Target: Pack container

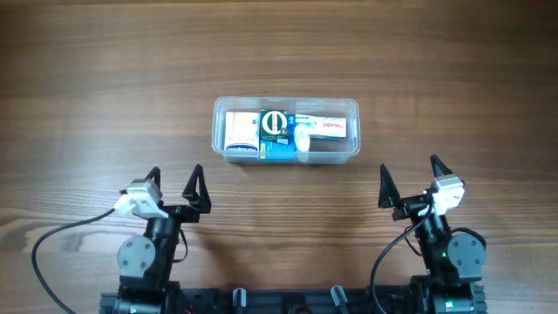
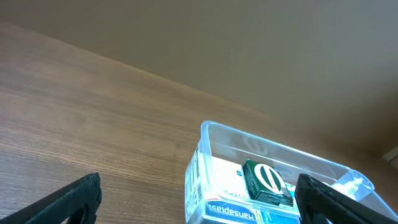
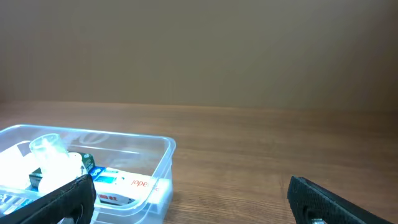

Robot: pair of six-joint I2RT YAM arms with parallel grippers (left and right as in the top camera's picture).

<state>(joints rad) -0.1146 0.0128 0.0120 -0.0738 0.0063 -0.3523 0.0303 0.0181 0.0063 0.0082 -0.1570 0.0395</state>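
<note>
The clear plastic container (image 1: pixel 352 106) sits at the middle of the table, beyond both arms. It holds a white box (image 1: pixel 240 133) at its left, a dark green box (image 1: pixel 275 123) lying on a blue box (image 1: pixel 281 150) in the middle, a small clear bottle (image 1: pixel 302 136), and a white box with red lettering (image 1: pixel 328 128) at the right. The container also shows in the left wrist view (image 2: pixel 205 134) and the right wrist view (image 3: pixel 163 149). My left gripper (image 1: pixel 176 185) is open and empty near the front left. My right gripper (image 1: pixel 408 179) is open and empty near the front right.
Bare wooden table (image 1: pixel 105 96) lies all round the container. A black cable (image 1: pixel 61 240) loops beside the left arm's base. A plain brown wall (image 3: pixel 199 50) stands behind the table's far edge.
</note>
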